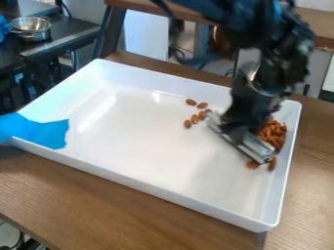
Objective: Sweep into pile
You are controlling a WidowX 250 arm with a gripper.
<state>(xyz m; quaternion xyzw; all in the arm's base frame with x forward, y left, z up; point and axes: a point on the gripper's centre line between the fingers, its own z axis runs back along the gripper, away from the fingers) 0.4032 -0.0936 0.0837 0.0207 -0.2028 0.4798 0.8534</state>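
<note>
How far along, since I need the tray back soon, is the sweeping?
Looks done: most of the nuts sit in a pile at the right side of the tray.
In hand: nothing; the gripper's metal fingers are low beside the pile.
Left: a loose group of nuts farther left, plus strays by the gripper's near end.

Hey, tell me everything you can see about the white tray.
The white tray is wide, shallow and roughly rectangular, with low raised walls and rounded corners. It looks like glossy plastic, with light glinting off its floor. It sits flat on the wooden table. A blue-gloved hand rests over its left corner. Brown nuts lie on it, heaped by the right wall with some loose ones. The gripper's metal fingers slant low over the right part.
</note>
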